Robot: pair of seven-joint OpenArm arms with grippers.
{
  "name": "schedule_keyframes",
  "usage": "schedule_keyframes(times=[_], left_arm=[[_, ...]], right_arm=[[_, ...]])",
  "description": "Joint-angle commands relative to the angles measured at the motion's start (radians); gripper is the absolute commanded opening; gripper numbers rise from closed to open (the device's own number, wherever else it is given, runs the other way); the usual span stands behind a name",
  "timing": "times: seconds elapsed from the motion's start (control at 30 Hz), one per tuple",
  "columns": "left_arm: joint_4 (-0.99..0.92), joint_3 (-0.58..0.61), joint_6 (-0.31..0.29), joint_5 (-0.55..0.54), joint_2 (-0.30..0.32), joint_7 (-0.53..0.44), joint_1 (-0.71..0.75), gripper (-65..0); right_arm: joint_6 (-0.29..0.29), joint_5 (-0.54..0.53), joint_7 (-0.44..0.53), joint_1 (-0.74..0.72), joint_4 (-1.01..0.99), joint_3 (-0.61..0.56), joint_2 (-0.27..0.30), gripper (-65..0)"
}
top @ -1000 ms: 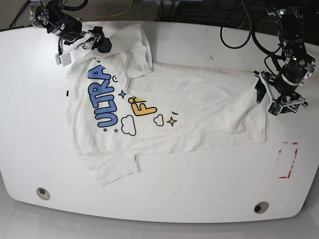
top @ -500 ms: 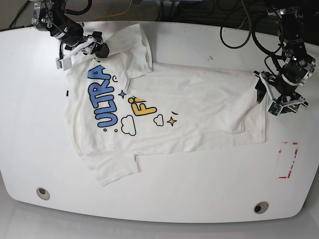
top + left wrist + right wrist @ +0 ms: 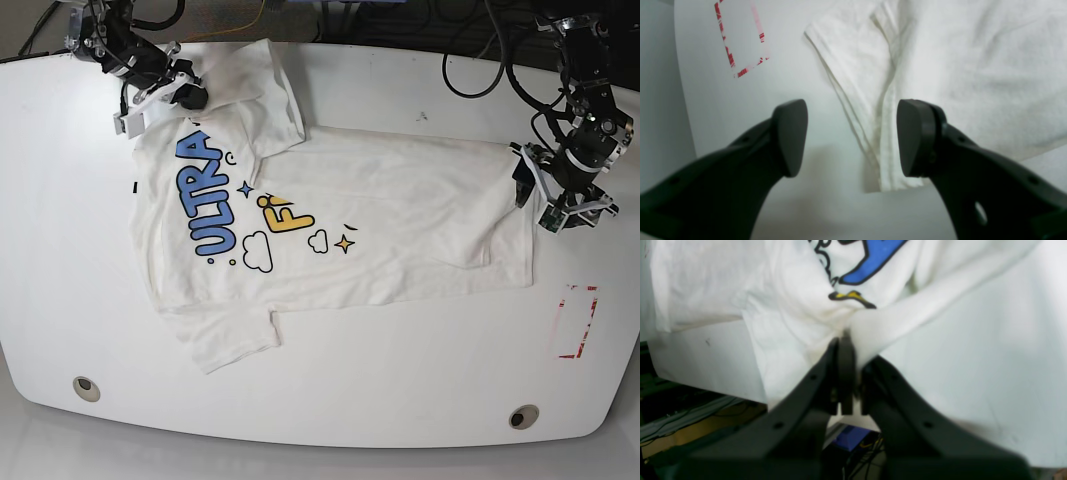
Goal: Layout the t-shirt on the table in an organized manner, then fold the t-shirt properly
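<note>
The shirt point(image 3: 340, 225) lies print-up across the counter point(image 3: 400, 380), its far sleeve close to the back edge. The right gripper point(image 3: 848, 340) has clamped down, pinching that sleeve's cloth. The left gripper point(image 3: 850, 136) hovers spread over the hem corner. Bare counter lies in front, by the red tape point(image 3: 578, 320).

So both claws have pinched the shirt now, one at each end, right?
Not both. Only the right gripper is shut on the shirt. The left gripper is open, its fingers either side of the hem, as the left wrist view shows.
</note>
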State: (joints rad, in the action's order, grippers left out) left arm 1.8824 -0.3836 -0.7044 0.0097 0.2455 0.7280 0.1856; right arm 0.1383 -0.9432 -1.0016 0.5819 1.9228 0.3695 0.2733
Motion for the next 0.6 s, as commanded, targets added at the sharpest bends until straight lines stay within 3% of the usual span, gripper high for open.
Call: schedule_keyframes(times=[0.0, 0.23, 0.57], left_arm=[[0.018, -0.007, 0.006, -0.006, 0.016, -0.018, -0.011, -25.7], [0.018, -0.007, 0.006, -0.006, 0.016, -0.041, -0.011, -25.7], [0.016, -0.007, 0.006, -0.009, 0.004, -0.075, -0.056, -25.3]], right_arm=[[0.016, -0.015, -0.036, 0.005, 0.025, 0.006, 0.016, -65.0], [0.113, -0.015, -0.164, 0.010, 0.066, 0.009, 0.036, -65.0], [0.174, -0.015, -0.168, 0.042, 0.066, 0.009, 0.109, -65.0]])
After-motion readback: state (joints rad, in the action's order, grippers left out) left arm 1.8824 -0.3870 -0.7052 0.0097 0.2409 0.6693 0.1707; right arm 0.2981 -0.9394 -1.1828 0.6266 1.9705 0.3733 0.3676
